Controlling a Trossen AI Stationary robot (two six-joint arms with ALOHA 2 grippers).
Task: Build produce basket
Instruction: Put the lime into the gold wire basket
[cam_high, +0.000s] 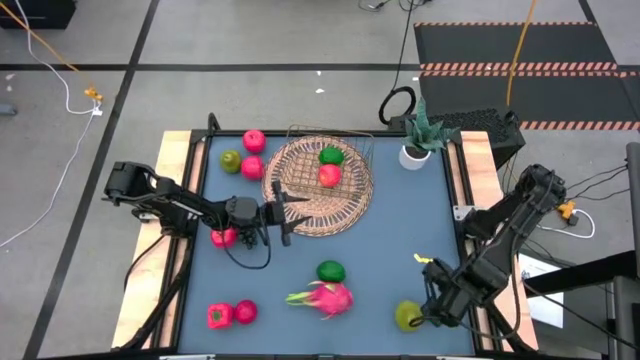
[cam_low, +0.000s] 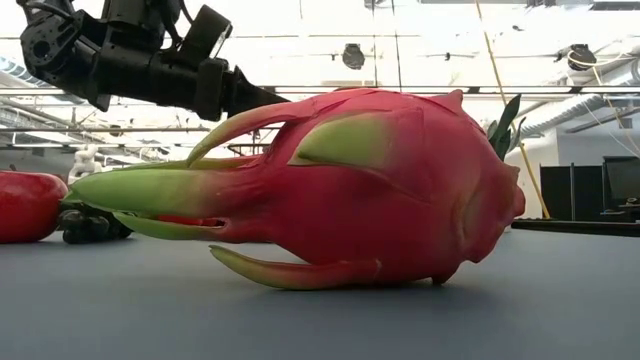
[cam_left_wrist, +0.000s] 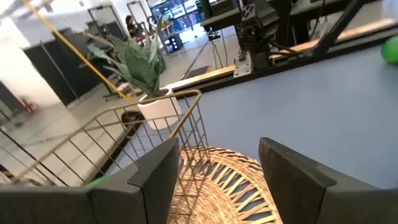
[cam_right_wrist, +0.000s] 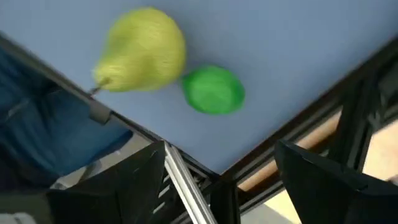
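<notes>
Grey concrete floor with cables and striped mats surrounds a blue-topped table (cam_high: 400, 230) seen from above. On it, toward 12 o'clock, sits the basket (cam_high: 318, 187), a round wicker tray with a thin wire frame, holding a green fruit (cam_high: 331, 155) and a red fruit (cam_high: 329, 176). A white plant pot (cam_high: 414, 154) with green leaves stands just beside the basket at its 3 o'clock.

More produce lies around the table: a red round fruit (cam_high: 254, 140), a green one (cam_high: 231, 161) and a pink one (cam_high: 252, 167) at the basket's 9 o'clock; a green fruit (cam_high: 331, 271) and a pink dragon fruit (cam_high: 326, 297) near 6 o'clock; two red pieces (cam_high: 231, 314) toward 7 o'clock; a red fruit (cam_high: 223, 237) beside the left arm; a yellow-green pear (cam_high: 407, 316) toward 5 o'clock.

The left gripper (cam_high: 283, 211) hangs over the basket's 8 o'clock rim, its fingers about half open and holding nothing; its wrist view looks across the wicker and wire frame. The right gripper (cam_high: 428, 297) hovers by the pear at 5 o'clock, fingers parted and empty.
</notes>
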